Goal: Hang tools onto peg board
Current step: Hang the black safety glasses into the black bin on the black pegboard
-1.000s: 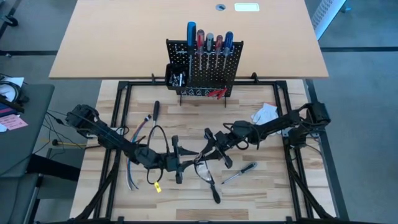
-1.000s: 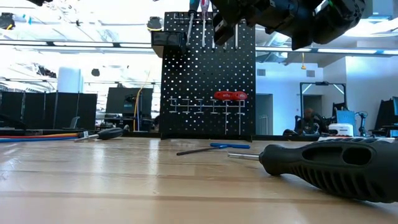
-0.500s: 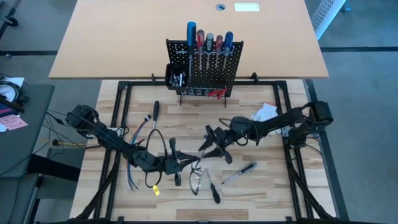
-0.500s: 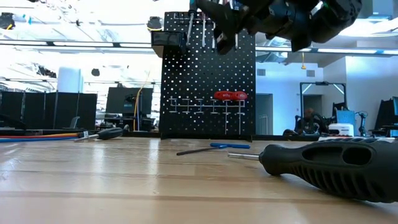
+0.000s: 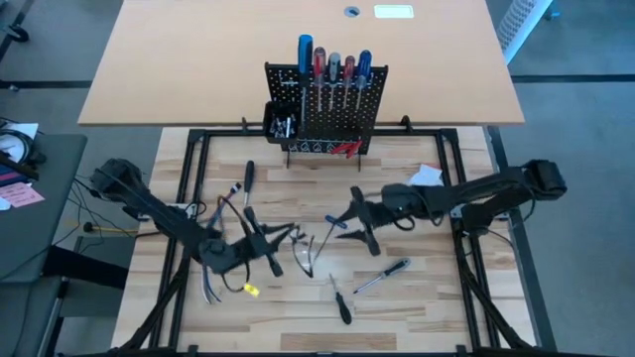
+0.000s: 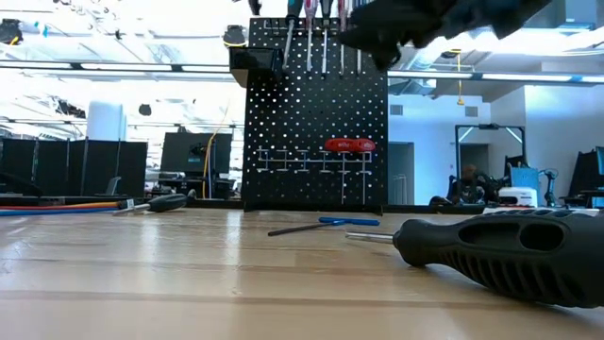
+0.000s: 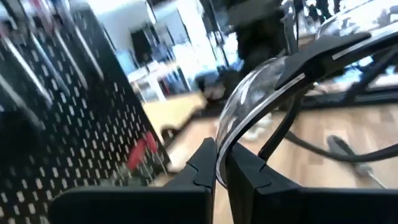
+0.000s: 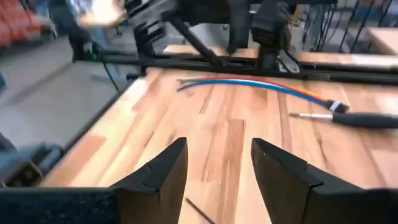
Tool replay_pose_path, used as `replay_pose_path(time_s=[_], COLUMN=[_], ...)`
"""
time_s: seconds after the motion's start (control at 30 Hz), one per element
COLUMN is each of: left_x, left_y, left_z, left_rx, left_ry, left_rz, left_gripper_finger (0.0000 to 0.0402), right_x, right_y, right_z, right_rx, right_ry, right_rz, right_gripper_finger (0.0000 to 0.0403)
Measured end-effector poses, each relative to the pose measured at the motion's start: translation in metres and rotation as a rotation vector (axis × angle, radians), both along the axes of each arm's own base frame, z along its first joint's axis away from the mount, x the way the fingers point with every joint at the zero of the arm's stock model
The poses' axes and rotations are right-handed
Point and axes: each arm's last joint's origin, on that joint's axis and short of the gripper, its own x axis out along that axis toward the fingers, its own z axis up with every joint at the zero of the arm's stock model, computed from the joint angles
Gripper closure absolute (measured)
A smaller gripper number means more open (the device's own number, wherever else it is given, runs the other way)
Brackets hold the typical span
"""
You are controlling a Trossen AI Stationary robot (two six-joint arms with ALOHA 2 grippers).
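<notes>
The black peg board (image 5: 327,104) stands at the table's far middle. Screwdrivers hang along its top, and red-handled pliers (image 6: 349,144) hang low on it. More tools lie on the table: a black-handled screwdriver (image 5: 248,177), another (image 5: 340,302) and a blue-and-silver one (image 5: 382,276). Left of the table's middle, my left gripper (image 5: 276,243) is shut on clear safety glasses (image 5: 301,248) with black arms. My right gripper (image 5: 344,218) hangs open right of the middle, with nothing between its fingers (image 8: 168,168). My left gripper pinches the glasses by the rim of the clear lens (image 7: 231,127) between its two fingers. The fingers (image 7: 202,165) lie about level and come from the table's left. The glasses stick out ahead of the fingertips, clear of the table, with the black arm (image 7: 323,56) trailing beyond.
A black bin (image 5: 280,119) hangs on the peg board's left side. A white glove (image 5: 422,178) lies at the right. Loose cables (image 5: 223,208) and a yellow tag (image 5: 250,290) lie at the left. In the low view a big black handle (image 6: 500,250) lies close by.
My left gripper has turned and moved up and toward the table's far left. The glasses have come with it, off the spot near the table's middle. My right gripper has pulled back toward the right edge and sunk slightly, still at the top of the low view.
</notes>
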Motion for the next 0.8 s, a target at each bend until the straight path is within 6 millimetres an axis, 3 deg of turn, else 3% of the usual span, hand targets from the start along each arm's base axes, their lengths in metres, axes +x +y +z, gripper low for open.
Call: replay_pose_path(time_s=[0.13, 0.27, 0.5, 0.67, 0.8], left_x=[-0.01, -0.008, 0.008, 0.023, 0.033], left_y=[0.036, 0.063, 0.074, 0.076, 0.078], left_z=[0.005, 0.0, -0.017, -0.033, -0.046], left_rx=[-0.27, -0.462, -0.528, -0.597, -0.654], left_ry=[0.076, 0.189, 0.29, 0.334, 0.373], left_rz=[-0.18, -0.329, -0.438, -0.523, -0.589], left_gripper_finger=[0.0392, 0.0392, 0.0392, 0.0392, 0.0392], right_x=[-0.006, -0.007, -0.005, 0.007, 0.028], right_y=[0.023, 0.04, 0.045, 0.047, 0.054], right_z=[0.0, 0.002, 0.014, 0.023, 0.016], right_rx=[-0.148, -0.24, -0.274, -0.282, -0.375], right_ry=[-0.031, -0.093, -0.234, -0.285, -0.256], right_rz=[0.02, 0.035, 0.073, 0.166, 0.236], right_gripper_finger=[0.023, 0.0236, 0.0217, 0.0157, 0.0109])
